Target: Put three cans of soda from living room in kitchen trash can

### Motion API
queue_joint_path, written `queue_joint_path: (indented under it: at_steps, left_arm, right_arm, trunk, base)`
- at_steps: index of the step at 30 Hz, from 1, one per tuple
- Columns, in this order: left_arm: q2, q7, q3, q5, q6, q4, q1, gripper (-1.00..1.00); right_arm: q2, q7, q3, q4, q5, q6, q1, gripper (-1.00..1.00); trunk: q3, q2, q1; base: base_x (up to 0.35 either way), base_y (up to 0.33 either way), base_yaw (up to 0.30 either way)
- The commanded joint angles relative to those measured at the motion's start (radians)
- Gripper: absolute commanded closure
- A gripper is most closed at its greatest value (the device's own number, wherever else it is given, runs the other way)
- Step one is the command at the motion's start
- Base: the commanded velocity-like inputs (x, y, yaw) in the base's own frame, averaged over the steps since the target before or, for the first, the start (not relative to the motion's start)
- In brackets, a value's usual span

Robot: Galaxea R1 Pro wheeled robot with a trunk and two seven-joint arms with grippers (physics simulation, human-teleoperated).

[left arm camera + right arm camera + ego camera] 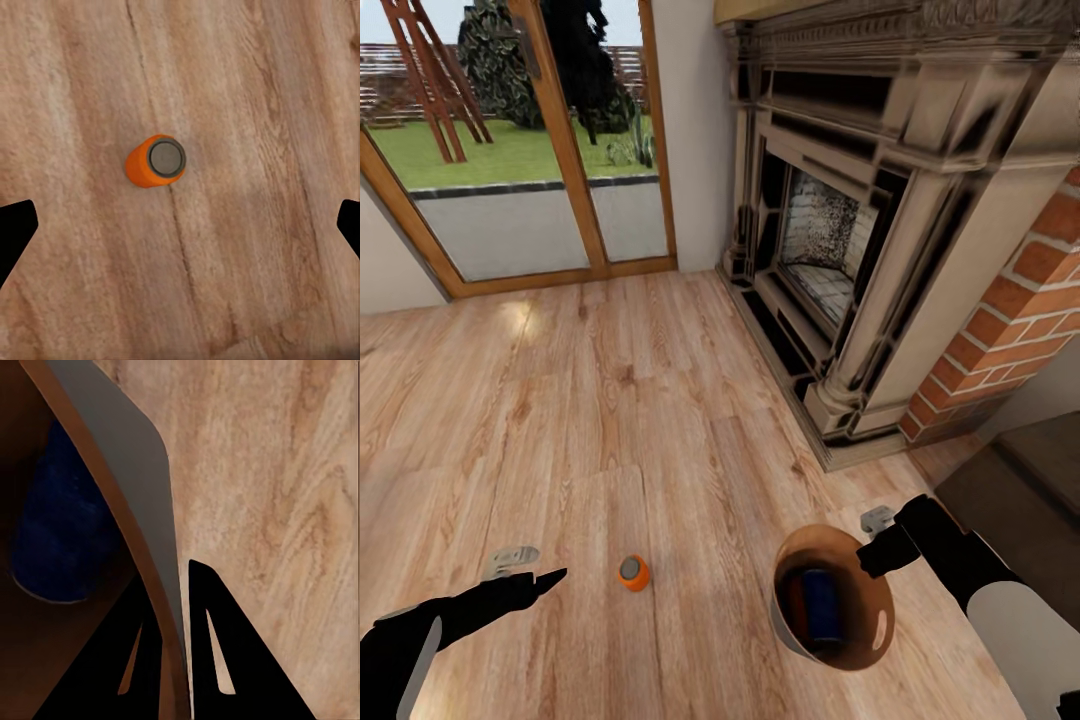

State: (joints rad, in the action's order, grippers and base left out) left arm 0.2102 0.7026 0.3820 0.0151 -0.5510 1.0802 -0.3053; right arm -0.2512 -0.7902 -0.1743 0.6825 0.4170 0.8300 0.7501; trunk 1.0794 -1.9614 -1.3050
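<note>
An orange can of soda [633,572] with a grey top stands upright on the pale wood floor; it also shows from above [156,160]. My left gripper [530,567] hovers just left of it, open, its fingertips wide apart [180,225] and clear of the can. The tash can [784,628], copper-brown inside, hangs at lower right with my right gripper [876,540] shut on its rim, one finger inside the wall [127,487] and one outside [176,649]. A blue can [822,603] lies inside it [64,532]. An orange sliver beside the blue can is too hidden to identify.
This is the living room. A stone-and-brick fireplace [860,250] juts out on the right, its hearth edge close to the bin. Wood-framed glass doors [560,150] stand at the back. A dark step [1030,480] sits at far right. Open floor lies ahead and left.
</note>
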Motion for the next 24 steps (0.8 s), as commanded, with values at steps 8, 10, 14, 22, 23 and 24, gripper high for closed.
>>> queue_joint_path:
  at_steps: [8,10,14,22,23,24]
  left_arm:
    - [0.000,0.000,0.000,0.001,0.008,-0.001,0.000,-1.00]
    - [0.000,0.000,0.000,0.002,0.010,-0.002,0.000,-1.00]
    - [0.000,0.000,0.000,0.000,0.019,0.002,0.000,-1.00]
    - [0.000,0.000,0.000,0.000,0.048,0.000,0.000,-1.00]
    - [0.000,0.000,0.000,0.001,0.050,0.000,0.000,-1.00]
    - [0.000,0.000,0.000,0.001,0.055,-0.001,0.000,-1.00]
  right_arm:
    - [0.000,-0.004,0.002,-0.001,-0.015,0.008,0.000,1.00]
    - [0.000,-0.004,0.002,0.000,-0.015,0.008,0.000,1.00]
    - [-0.001,-0.004,0.002,-0.001,-0.015,0.008,0.000,1.00]
    - [-0.002,0.001,0.005,0.000,-0.015,0.008,0.000,1.00]
    - [-0.002,0.001,0.005,0.000,-0.015,0.008,0.000,1.00]
    - [-0.001,0.000,0.005,0.000,-0.015,0.008,0.000,1.00]
  trunk:
    - [-0.025,0.056,0.031]
    - [-0.031,0.070,0.038]
    - [-0.035,0.077,0.042]
    - [-0.035,0.077,0.042]
    - [-0.035,0.077,0.042]
    - [-0.035,0.077,0.042]
  base:
    - [0.000,0.000,0.000]
    - [0.000,0.000,0.000]
    - [0.000,0.000,0.000]
    - [0.000,0.000,0.008]
    - [0.000,0.000,0.098]
    - [0.000,0.000,0.152]
